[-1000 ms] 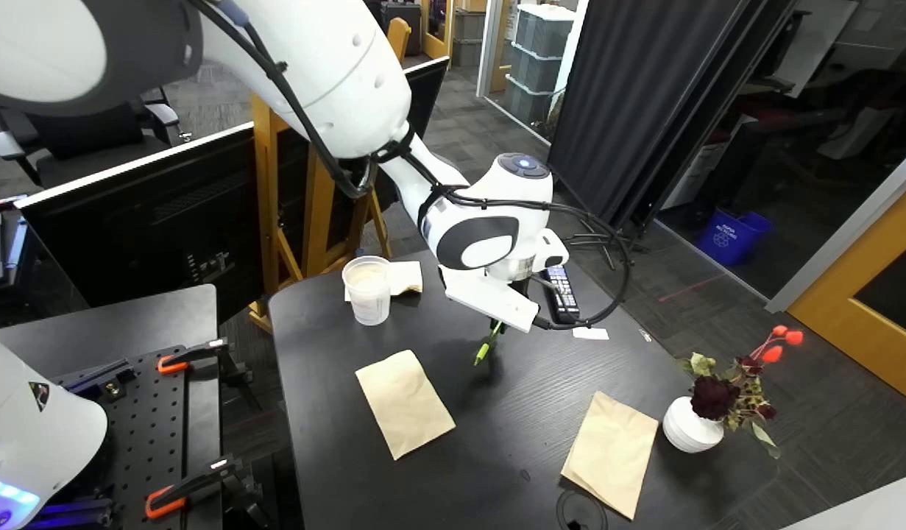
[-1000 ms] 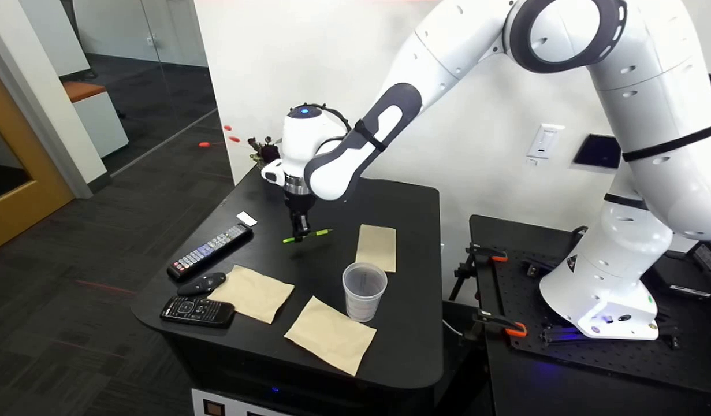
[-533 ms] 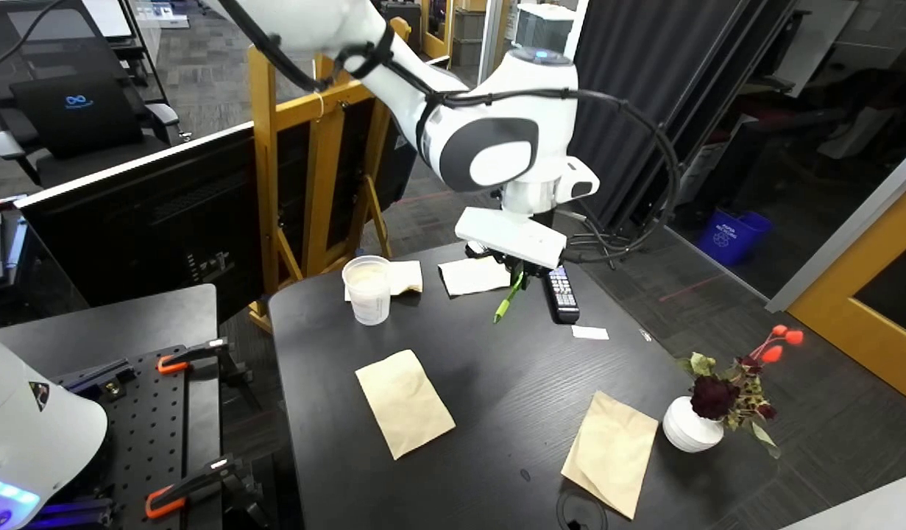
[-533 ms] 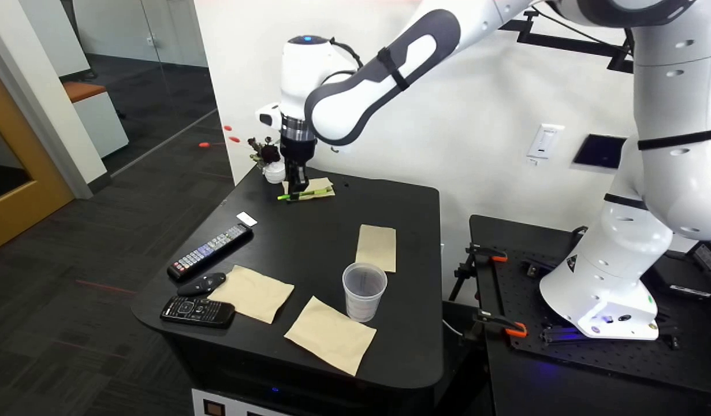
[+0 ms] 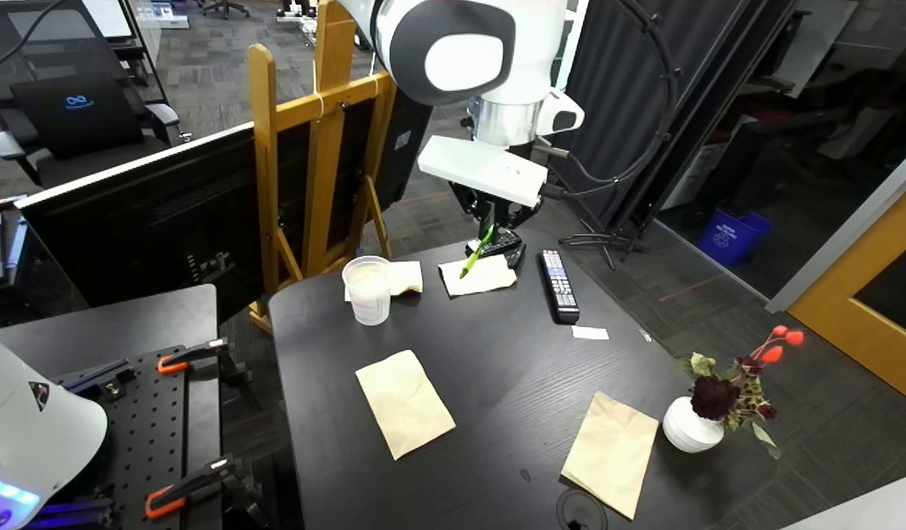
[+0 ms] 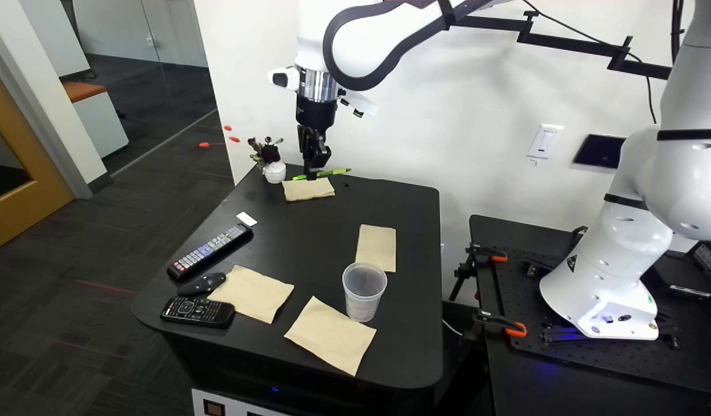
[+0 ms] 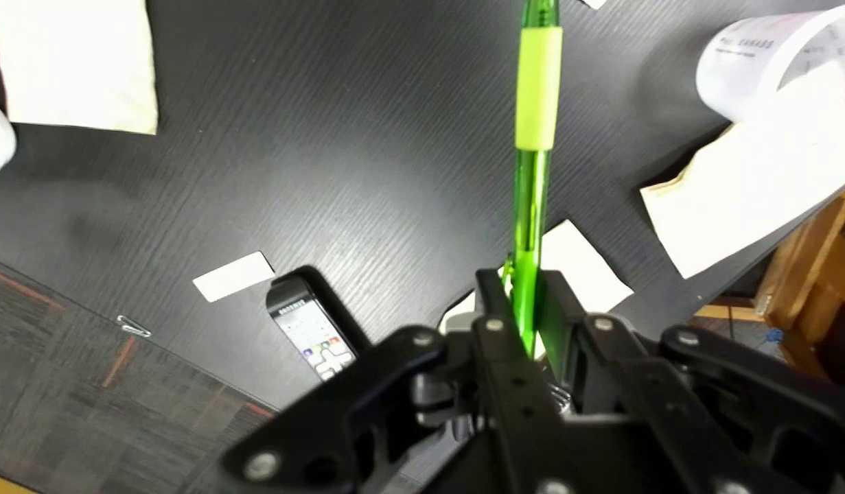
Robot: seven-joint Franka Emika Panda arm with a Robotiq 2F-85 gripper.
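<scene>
The hand point(image 7: 527, 312) pinches the slim green pen point(image 7: 533, 161) toward its clip end, presumably to leave the writing end free, above the dark, wood-grained surface point(image 7: 395, 171). Translucent plastic, it wears an opaque lime sleeve point(image 7: 538, 89); in an exterior view, a tapered frosted cup point(image 5: 368, 300) stands far left, a flat brown napkin point(image 5: 405, 405) nearer.

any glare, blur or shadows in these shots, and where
Wrist view: the napkins are blown out almost white, and the gripper looks soft toward the bottom edge, while the green pen is fairly crisp; in an exterior view, a faint shadow shows on the white wall.
</scene>
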